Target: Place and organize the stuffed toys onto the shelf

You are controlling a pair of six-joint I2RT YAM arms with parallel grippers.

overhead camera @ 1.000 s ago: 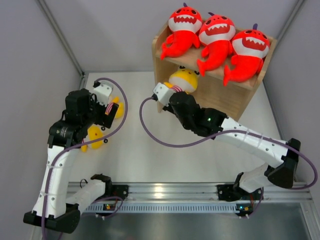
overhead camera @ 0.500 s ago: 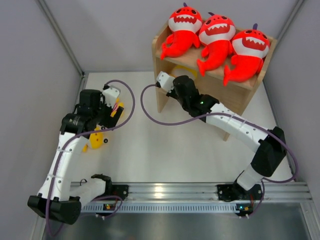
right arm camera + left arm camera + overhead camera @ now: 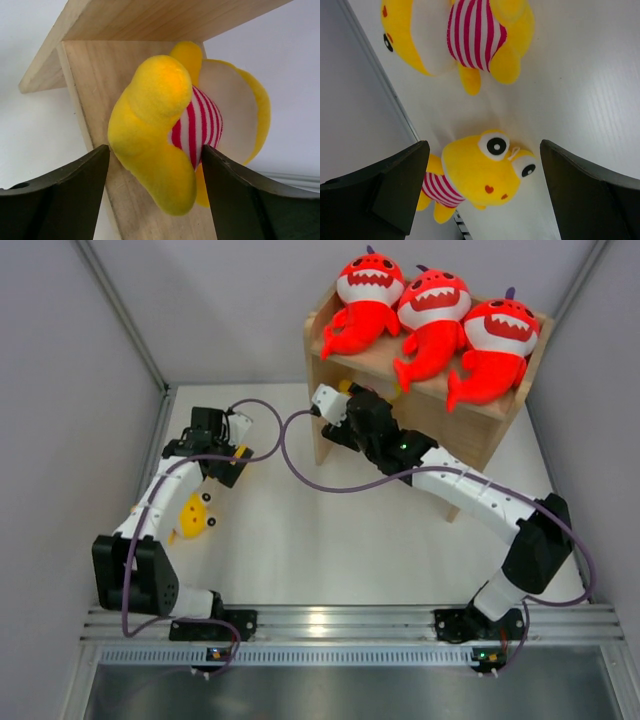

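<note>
1. At the far right of the table (image 3: 300, 540), the shelf (image 3: 480, 435): upper tier carries three red sharks (image 3: 433, 315), side by side.
2. Right gripper (image 3: 155, 150): jaws spread either side of a yellow toy (image 3: 150, 115) at the lower tier, not visibly squeezing it.
3. Left gripper (image 3: 485, 145): jaws spread wide above two yellow toys (image 3: 480, 175) lying near the left wall (image 3: 350, 100).
4. Handling: plush likely light, soft and compressible; the striped torso looks the surest place to pinch.
</note>
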